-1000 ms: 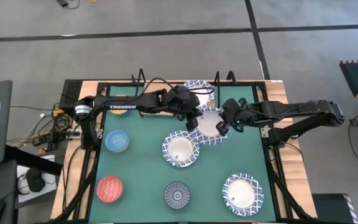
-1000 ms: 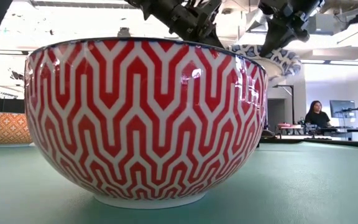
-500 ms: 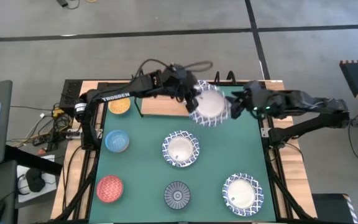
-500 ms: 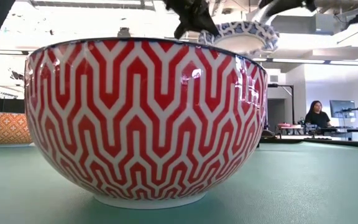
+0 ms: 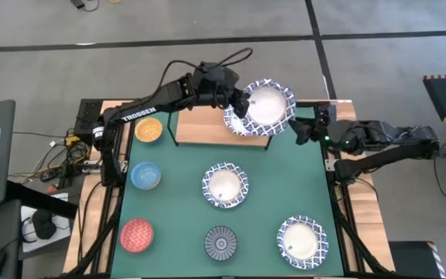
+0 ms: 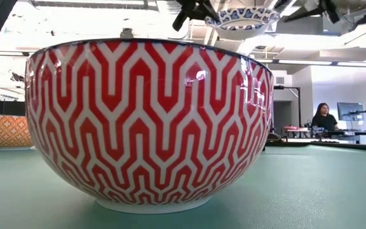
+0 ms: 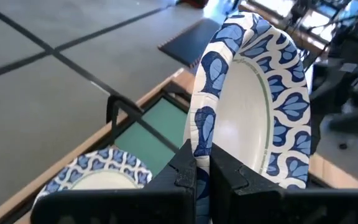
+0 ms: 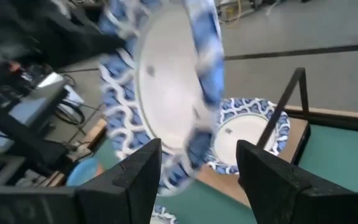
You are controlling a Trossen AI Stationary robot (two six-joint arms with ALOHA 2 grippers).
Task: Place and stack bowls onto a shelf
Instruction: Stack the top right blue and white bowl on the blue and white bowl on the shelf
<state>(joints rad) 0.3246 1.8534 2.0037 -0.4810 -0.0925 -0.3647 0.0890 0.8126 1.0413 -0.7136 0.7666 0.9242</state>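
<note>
One large white bowl (image 8: 248,135) already sits on the shelf (image 5: 200,129), and the left gripper (image 5: 236,106), its fingers pinched on the rim of a second large bowl (image 5: 260,108), holds that one in the air above the shelf's right end. The right gripper (image 5: 304,129) waits just beside it, fingers spread and empty. Six bowls are left on the green mat (image 5: 176,209), so I judge the job barely begun.
</note>
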